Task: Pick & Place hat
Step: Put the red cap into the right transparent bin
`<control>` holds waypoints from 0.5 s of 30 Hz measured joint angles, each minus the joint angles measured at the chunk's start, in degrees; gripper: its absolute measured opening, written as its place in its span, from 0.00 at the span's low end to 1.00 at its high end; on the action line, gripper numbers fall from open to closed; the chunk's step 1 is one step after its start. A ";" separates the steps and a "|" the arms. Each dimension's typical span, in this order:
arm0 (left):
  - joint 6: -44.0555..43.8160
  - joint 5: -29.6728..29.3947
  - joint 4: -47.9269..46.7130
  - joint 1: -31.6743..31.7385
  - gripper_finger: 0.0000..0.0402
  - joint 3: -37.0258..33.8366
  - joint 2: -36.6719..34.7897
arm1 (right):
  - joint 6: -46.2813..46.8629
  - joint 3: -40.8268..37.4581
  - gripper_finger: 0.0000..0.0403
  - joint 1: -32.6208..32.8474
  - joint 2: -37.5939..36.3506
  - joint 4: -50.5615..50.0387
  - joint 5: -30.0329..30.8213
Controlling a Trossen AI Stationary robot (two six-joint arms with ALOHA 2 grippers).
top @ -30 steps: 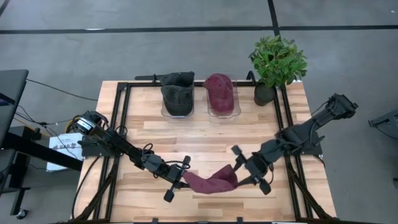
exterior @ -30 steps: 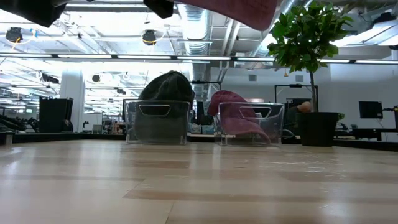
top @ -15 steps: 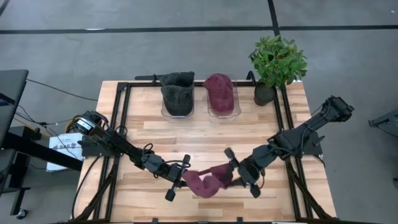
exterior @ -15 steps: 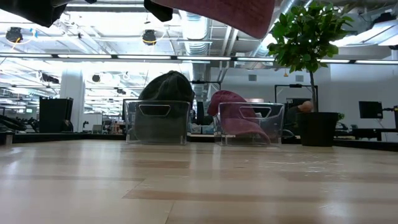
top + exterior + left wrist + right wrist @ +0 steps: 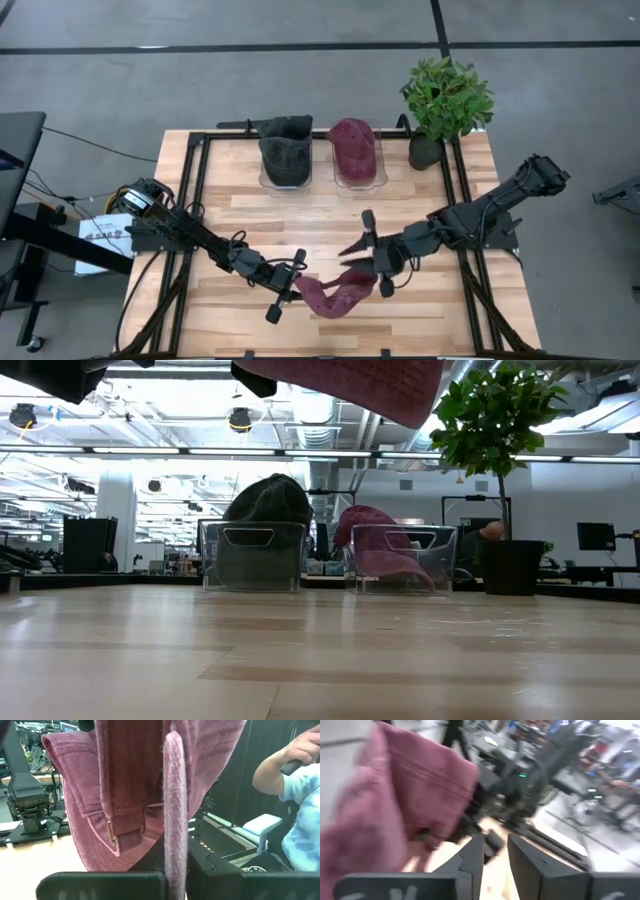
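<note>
Moved: right gripper (image 5: 362,243) has released the maroon hat (image 5: 333,296), fingers apart.
Left gripper (image 5: 297,285): clamped on the hat's edge.

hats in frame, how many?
3. A dark hat in the left clear bin, a maroon hat in the right bin beside the plant, and a maroon hat held up off the table by the left gripper. None seem hidden.
</note>
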 joint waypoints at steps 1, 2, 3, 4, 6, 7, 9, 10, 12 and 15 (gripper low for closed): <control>-0.11 0.00 -0.02 0.00 0.05 0.00 0.00 | -0.85 0.00 0.19 -0.01 0.00 0.16 1.39; -0.11 0.02 -0.03 0.00 0.05 0.00 0.00 | -1.66 0.00 0.17 -0.10 0.00 0.43 3.00; -0.11 0.01 -0.03 0.00 0.05 0.00 0.00 | -2.33 0.00 0.15 -0.20 0.00 0.87 4.76; -0.11 0.02 -0.03 0.00 0.05 0.00 0.00 | -3.04 0.00 0.12 -0.37 0.00 1.37 6.27; -0.11 0.02 -0.27 0.00 0.05 0.00 0.00 | -5.89 0.00 0.07 -0.87 0.00 2.68 9.47; -0.11 0.01 -0.45 0.00 0.05 0.00 0.00 | -7.84 0.00 0.04 -1.09 -0.06 3.30 11.08; -0.14 0.10 -0.92 0.00 0.05 0.00 0.00 | -12.27 0.00 0.01 -1.45 -0.68 3.97 13.56; -0.12 0.26 -1.23 0.00 0.05 0.00 0.00 | -14.10 0.00 0.01 -1.89 -1.02 4.68 13.98; -0.14 0.41 -1.66 0.00 0.05 0.00 0.00 | -17.22 0.02 0.03 -2.59 -1.97 5.62 14.09; -0.29 0.45 -1.70 0.00 0.05 0.00 0.00 | -19.27 0.02 0.01 -4.20 -3.21 9.11 14.18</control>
